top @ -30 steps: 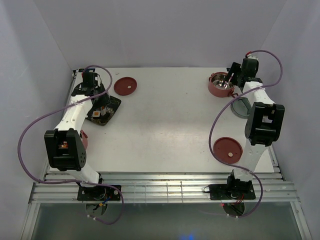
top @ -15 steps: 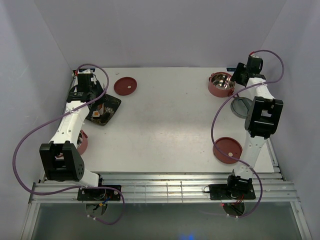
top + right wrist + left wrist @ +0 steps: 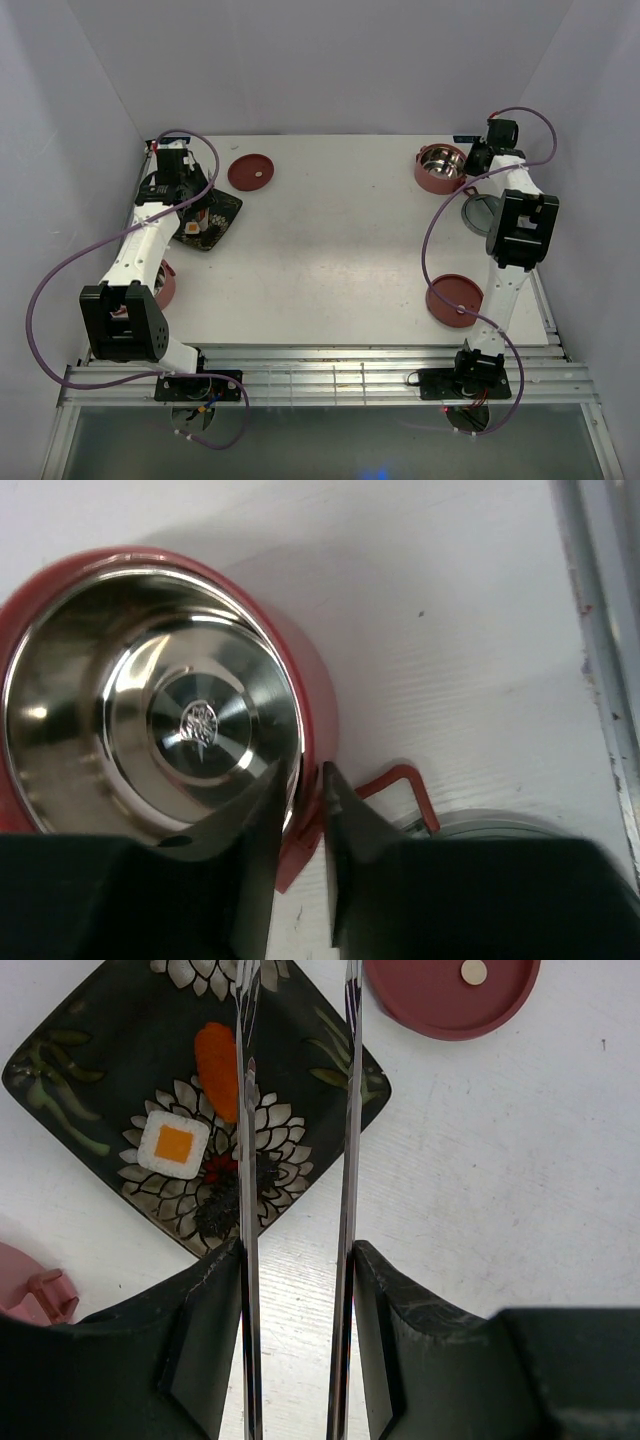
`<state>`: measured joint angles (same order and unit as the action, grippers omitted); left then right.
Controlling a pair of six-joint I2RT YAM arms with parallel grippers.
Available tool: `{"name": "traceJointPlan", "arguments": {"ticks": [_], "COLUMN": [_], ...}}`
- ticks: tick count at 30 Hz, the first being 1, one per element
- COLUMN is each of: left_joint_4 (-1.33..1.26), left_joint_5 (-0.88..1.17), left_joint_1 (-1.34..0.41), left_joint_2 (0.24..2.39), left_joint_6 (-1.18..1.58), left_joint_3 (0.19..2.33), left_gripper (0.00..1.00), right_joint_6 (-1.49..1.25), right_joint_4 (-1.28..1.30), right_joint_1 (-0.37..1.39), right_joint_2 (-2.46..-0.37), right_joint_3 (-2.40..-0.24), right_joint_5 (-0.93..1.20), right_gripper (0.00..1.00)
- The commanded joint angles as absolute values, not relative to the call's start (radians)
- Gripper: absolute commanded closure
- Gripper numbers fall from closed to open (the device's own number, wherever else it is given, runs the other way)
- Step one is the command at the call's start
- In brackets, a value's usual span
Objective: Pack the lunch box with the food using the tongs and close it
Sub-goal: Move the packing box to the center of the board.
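My left gripper (image 3: 297,1250) is shut on the silver tongs (image 3: 346,1110), whose two arms run forward over the dark floral plate (image 3: 80,1050). On the plate lie two pieces of food: an orange one (image 3: 217,1068) and a white roll (image 3: 173,1145). From above, the left gripper (image 3: 186,200) hangs over the plate (image 3: 225,212). My right gripper (image 3: 305,775) is shut on the right rim of an open lunch box tier (image 3: 312,695), one finger inside the steel bowl and one outside by the red handle (image 3: 405,778). This tier (image 3: 441,167) stands at the back right.
One dark-red lid (image 3: 250,171) lies right of the plate, another (image 3: 455,298) near the right arm's base. A second pink tier (image 3: 166,285) sits half hidden beside the left arm. A grey round piece (image 3: 480,212) lies just in front of the back-right tier.
The right gripper moved from above the bowl to its right rim and closed on it. The left arm rose and drew back slightly early on, then held still with the tongs.
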<state>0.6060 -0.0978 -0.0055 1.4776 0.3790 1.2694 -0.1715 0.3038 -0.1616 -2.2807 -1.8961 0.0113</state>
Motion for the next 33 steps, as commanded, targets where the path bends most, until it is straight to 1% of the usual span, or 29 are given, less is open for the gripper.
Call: {"name": "traceJointPlan", "arguments": {"ticks": [1,2,5,7,11,14,17,21,28,30,32,33], "left_joint_4": [0.584,0.583,0.581,0.581,0.581,0.577,0.575,0.587,0.603,0.604,0.607,0.607], "left_joint_5": [-0.124,-0.123,-0.115,-0.11,-0.112,-0.109,-0.106,-0.13,-0.147,-0.156,-0.163,-0.161], "left_joint_1": [-0.003,-0.003,0.038,0.04,0.043,0.043,0.043,0.043,0.043,0.043,0.043,0.043], "left_joint_2": [1.454,1.453,1.459,1.465,1.48,1.491,1.516,1.528,1.574,1.572,1.575,1.583], "left_joint_6": [0.383,0.39,0.396,0.394,0.39,0.39,0.388,0.393,0.394,0.397,0.397,0.397], "left_joint_3": [1.27,1.27,1.266,1.262,1.259,1.255,1.256,1.238,1.247,1.241,1.239,1.238], "left_gripper": [0.45,0.45,0.45,0.45,0.45,0.45,0.45,0.45,0.45,0.45,0.45,0.45], "right_joint_6": [-0.147,-0.143,-0.133,-0.135,-0.156,-0.184,-0.216,-0.294,-0.328,-0.328,-0.33,-0.328], "right_joint_4": [0.321,0.318,0.333,0.337,0.298,0.232,0.183,0.077,-0.017,-0.026,-0.035,-0.038], "right_joint_1": [-0.158,-0.15,-0.118,-0.094,-0.005,0.081,0.153,0.219,0.288,0.294,0.304,0.305], "right_joint_2": [-2.278,-2.272,-2.261,-2.244,-2.149,-2.033,-1.967,-1.892,-1.829,-1.829,-1.827,-1.824], "right_joint_3": [-1.93,-1.925,-1.914,-1.898,-1.774,-1.608,-1.527,-1.349,-1.218,-1.209,-1.198,-1.195], "right_joint_5": [0.072,0.089,0.121,0.153,0.147,0.17,0.183,0.198,0.183,0.189,0.181,0.176], "right_gripper": [0.78,0.84,0.92,0.92,0.92,0.92,0.92,0.92,0.92,0.89,0.81,0.8]}}
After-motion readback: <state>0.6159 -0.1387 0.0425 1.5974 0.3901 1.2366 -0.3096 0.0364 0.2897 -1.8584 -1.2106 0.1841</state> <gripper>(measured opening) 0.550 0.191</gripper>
